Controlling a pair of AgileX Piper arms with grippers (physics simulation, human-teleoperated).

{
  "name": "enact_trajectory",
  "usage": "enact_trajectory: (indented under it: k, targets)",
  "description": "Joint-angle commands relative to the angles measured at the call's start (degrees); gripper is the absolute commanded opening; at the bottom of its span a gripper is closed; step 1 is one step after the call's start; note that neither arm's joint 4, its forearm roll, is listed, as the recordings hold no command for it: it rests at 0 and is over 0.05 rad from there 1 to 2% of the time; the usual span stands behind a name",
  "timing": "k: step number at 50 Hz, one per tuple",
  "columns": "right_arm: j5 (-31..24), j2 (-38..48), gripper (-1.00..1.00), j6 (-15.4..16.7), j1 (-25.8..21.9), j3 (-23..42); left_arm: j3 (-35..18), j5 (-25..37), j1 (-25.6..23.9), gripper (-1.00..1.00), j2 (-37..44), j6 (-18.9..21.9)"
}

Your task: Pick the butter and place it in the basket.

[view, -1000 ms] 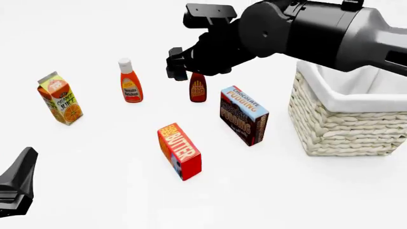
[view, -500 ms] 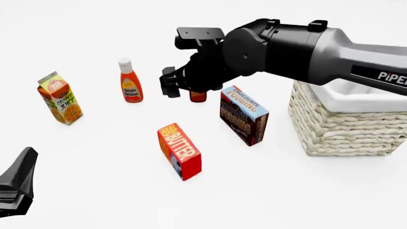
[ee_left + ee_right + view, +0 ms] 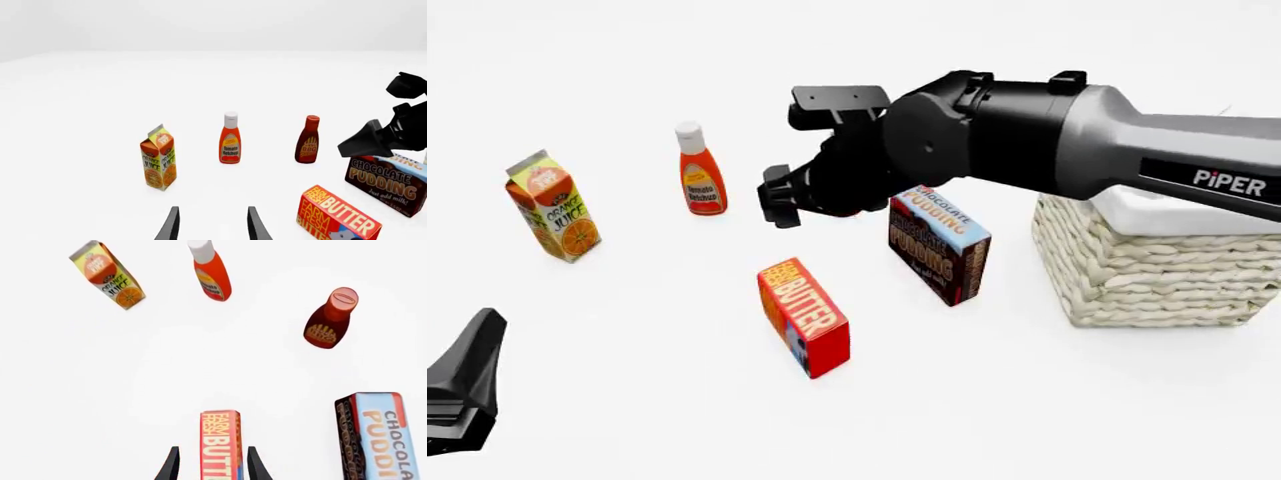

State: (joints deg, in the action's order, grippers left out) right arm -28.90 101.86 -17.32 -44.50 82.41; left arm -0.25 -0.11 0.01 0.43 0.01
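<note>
The butter [image 3: 805, 317], a red-orange box with pale lettering, lies on the white table in the front view. It also shows in the left wrist view [image 3: 337, 215] and the right wrist view [image 3: 221, 445]. My right gripper [image 3: 781, 195] hangs above and a little beyond the butter, open, not touching it. In its wrist view the right gripper [image 3: 211, 467] has the butter's end lined up between its fingers. The cream woven basket [image 3: 1154, 270] stands at the right, partly hidden by the right arm. My left gripper [image 3: 461, 400] is low at the front left, open and empty [image 3: 212, 227].
A chocolate pudding box [image 3: 941, 240] stands between the butter and the basket. An orange juice carton [image 3: 554, 205] and a ketchup bottle [image 3: 701, 170] stand at the back left. A BBQ sauce bottle [image 3: 330, 317] stands behind the right gripper, hidden by the arm in the front view.
My right arm has come down and forward toward the butter, and now covers the BBQ bottle in the front view. The left gripper and the groceries have not moved.
</note>
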Motion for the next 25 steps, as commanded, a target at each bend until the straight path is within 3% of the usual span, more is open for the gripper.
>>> enact_trajectory:
  k: [1,25]
  targets:
    - [0.9,0.3,1.00,-0.2,-0.2,-1.1,0.0,0.0,0.0,1.00,0.0,0.0]
    - [3.0,4.7,1.00,0.8,1.7,-1.5,0.0,0.0,0.0,1.00,0.0,0.0]
